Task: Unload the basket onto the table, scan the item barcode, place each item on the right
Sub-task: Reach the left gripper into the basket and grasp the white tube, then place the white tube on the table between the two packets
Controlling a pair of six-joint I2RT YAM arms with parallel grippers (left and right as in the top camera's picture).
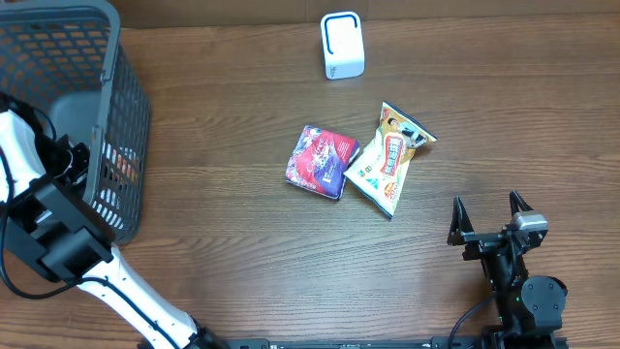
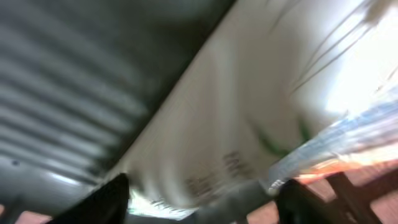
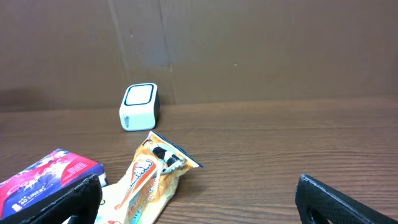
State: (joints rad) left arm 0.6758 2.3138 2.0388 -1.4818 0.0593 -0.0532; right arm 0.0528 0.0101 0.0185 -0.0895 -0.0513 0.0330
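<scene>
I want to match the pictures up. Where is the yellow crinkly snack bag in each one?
Overhead: the yellow crinkly plastic snack bag lies right of centre.
Left wrist: not in it.
Right wrist: at the bottom, left of centre.
Shared landmark: the small white box-shaped scanner, behind the bag in both.

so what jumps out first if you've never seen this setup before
First, the big dark mesh basket at the table's far left, with the left arm reaching into it. Next come two bright snack packs mid-table, a red and blue packet beside a yellow bag, with the small white scanner beyond them. The right gripper sits open at the near right.
</scene>
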